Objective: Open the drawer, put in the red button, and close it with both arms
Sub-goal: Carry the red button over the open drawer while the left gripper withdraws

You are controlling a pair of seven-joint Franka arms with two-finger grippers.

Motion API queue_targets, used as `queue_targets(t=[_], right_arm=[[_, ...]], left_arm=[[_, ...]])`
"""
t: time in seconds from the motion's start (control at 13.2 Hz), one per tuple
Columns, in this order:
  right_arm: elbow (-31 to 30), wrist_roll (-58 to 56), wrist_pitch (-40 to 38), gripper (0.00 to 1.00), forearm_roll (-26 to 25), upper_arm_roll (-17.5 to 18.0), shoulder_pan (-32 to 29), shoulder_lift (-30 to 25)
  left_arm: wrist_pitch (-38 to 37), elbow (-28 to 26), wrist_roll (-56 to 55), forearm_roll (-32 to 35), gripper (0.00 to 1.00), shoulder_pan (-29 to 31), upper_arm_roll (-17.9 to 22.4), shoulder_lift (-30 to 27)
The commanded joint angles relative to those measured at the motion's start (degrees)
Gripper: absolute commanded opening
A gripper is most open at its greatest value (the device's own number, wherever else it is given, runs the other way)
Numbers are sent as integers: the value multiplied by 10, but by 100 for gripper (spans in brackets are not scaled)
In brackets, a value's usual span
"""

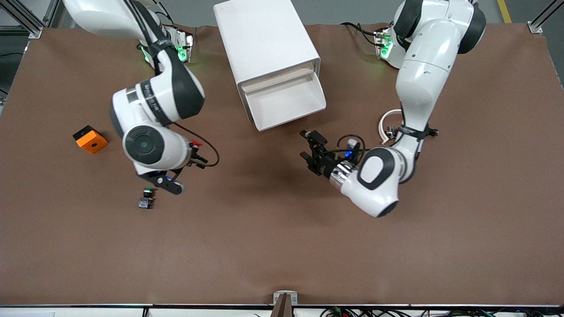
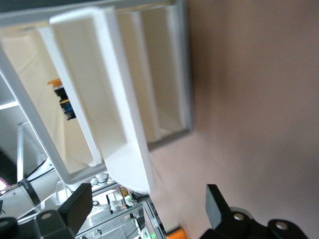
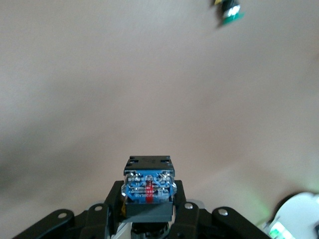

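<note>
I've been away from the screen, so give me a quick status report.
Left end effector open over the brown mat in front of the pulled-out white tray drawer. Right end effector shut on black-bodied, blue-based button. Nothing blocking.

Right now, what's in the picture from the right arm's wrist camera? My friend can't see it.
The right pincer is shut on a small push-button, whose bluish base block faces the camera, above the brown table. A green-capped button lies on the table farther off.
</note>
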Motion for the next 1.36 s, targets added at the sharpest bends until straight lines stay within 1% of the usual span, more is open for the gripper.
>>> queue_targets(t=[0.0, 0.08, 0.3, 0.45, 0.53, 0.68, 0.83, 0.91, 1.14, 1.29], right_arm=[[3, 125, -11, 28, 31, -3, 55, -13], [3, 173, -11, 28, 37, -3, 78, -13], [7, 287, -3, 27, 70, -4, 132, -13], [7, 346, 5, 27, 78, -6, 159, -11], [7, 374, 24, 27, 80, -6, 169, -11], [5, 421, 42, 27, 80, -6, 186, -9], [2, 438, 42, 26, 80, -7, 210, -6], [0, 438, 38, 25, 80, -7, 213, -4], [-15, 440, 34, 25, 84, -6, 224, 1], [-24, 440, 34, 25, 85, -6, 232, 2]], left_arm=[[-9, -7, 87, 20, 100, 0, 69, -53], [-9, -6, 118, 45, 100, 1, 81, -62], [-9, -9, 241, 138, 100, 2, 116, -115], [-9, -11, 351, 232, 100, 3, 120, -152], [-10, -12, 421, 282, 100, 2, 120, -170], [-13, -22, 524, 349, 100, 3, 119, -205], [-35, -27, 626, 398, 100, 18, 119, -237], [-45, -30, 682, 413, 100, 24, 119, -255], [-48, -74, 821, 454, 100, 50, 119, -329], [-48, -97, 868, 496, 100, 49, 119, -366]])
